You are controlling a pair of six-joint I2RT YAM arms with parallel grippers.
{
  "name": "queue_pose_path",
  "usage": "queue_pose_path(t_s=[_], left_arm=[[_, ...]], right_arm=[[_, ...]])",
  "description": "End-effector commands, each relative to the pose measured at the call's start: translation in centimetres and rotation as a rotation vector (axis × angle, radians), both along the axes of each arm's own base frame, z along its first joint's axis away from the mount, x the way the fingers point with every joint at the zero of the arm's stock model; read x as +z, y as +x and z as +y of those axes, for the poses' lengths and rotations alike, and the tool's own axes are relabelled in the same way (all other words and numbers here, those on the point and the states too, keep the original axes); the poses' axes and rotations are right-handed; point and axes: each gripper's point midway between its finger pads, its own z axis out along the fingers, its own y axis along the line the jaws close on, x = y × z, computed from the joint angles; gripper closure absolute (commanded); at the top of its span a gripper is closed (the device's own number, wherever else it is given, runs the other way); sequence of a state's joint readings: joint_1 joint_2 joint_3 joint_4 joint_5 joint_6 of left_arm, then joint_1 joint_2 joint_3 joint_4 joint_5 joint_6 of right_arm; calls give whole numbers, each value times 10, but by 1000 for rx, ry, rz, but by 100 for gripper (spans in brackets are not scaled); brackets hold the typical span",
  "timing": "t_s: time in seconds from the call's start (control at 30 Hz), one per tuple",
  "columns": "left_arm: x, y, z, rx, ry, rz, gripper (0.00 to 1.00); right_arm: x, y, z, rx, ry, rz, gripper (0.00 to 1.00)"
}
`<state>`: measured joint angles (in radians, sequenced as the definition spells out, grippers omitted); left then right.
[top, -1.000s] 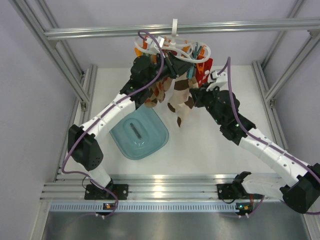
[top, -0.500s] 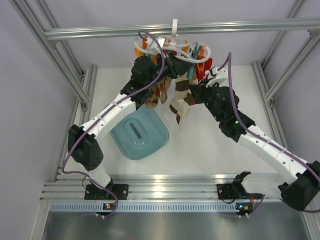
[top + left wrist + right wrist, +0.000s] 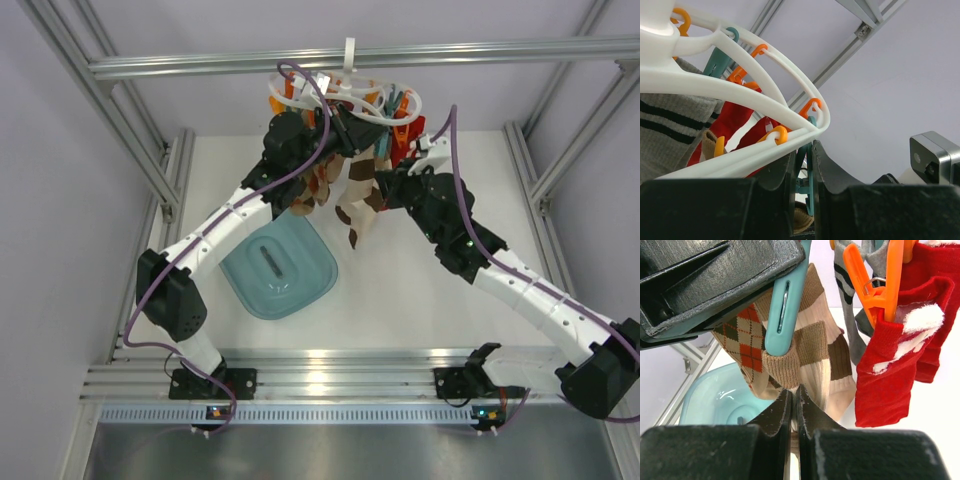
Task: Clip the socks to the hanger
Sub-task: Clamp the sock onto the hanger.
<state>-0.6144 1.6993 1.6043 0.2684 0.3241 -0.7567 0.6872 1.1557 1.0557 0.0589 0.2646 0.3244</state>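
Note:
The white oval hanger [image 3: 352, 98] hangs from the top bar, with socks on its orange and teal pegs. My left gripper [image 3: 343, 135] is shut on a teal peg [image 3: 811, 172] just under the hanger's ring [image 3: 740, 95]. My right gripper [image 3: 385, 187] is shut on a cream-and-tan sock [image 3: 817, 347] and holds it from below up against that teal peg [image 3: 785, 305]. The peg's lower end overlaps the sock's brown cuff. I cannot tell whether the peg grips it. The sock [image 3: 358, 208] dangles between both grippers.
An argyle sock [image 3: 737, 337], a grey striped sock [image 3: 852, 325] and a red sock [image 3: 895, 365] on an orange peg [image 3: 875, 287] hang close by. A teal tub [image 3: 278, 265] sits on the table below left. The aluminium frame bar [image 3: 450, 52] runs above.
My right gripper has barely moved, still holding the cream-and-tan sock near the teal peg. The left arm has stayed in place.

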Motion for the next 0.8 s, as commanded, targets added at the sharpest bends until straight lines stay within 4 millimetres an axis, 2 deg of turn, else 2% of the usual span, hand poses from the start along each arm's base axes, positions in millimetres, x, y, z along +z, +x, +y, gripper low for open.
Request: queue_pose_path(t_s=[0.0, 0.4, 0.77], left_arm=[[-34, 25, 8, 89, 54, 100, 100], [-35, 29, 11, 116, 60, 106, 100], [-33, 33, 12, 133, 67, 103, 100]], right_arm=[[32, -5, 7, 22, 58, -69, 100], [26, -5, -4, -30, 23, -65, 100], [20, -1, -6, -64, -10, -42, 100]])
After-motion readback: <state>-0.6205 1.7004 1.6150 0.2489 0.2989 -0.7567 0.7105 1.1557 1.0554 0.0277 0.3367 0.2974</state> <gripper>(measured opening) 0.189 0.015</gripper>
